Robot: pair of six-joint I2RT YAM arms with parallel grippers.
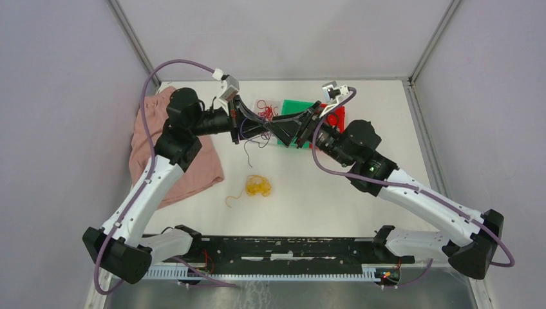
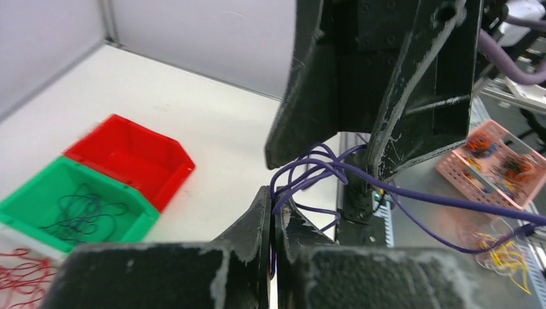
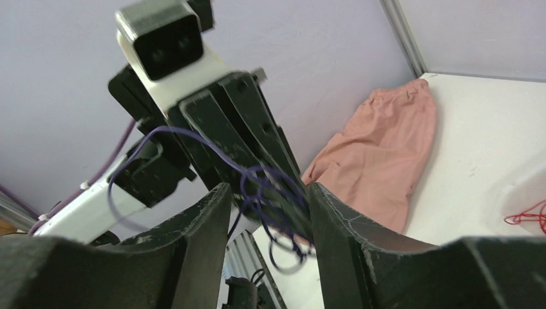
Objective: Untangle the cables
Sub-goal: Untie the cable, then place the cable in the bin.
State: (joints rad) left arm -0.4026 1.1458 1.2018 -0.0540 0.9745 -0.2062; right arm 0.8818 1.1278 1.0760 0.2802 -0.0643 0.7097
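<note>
A dark blue-purple cable (image 2: 309,170) loops out from my left gripper (image 2: 275,199), which is shut on it. My right gripper (image 3: 270,199) stands open around the same loops (image 3: 273,187), its fingers (image 2: 418,84) on either side of the left fingertips (image 3: 257,145). From above, both grippers, left (image 1: 261,131) and right (image 1: 288,127), meet over the back middle of the table, and a strand (image 1: 248,147) hangs below them. A yellow-orange cable bundle (image 1: 257,187) lies alone on the table. Red cables (image 1: 264,111) lie in a pale tray behind the grippers.
A green bin (image 1: 296,106) (image 2: 116,187) holds dark cables (image 2: 84,209); a red bin (image 1: 335,118) (image 2: 129,151) sits beside it. A pink cloth (image 1: 174,154) (image 3: 380,154) covers the table's left side. Beyond the table is a pink basket (image 2: 496,161) of wires.
</note>
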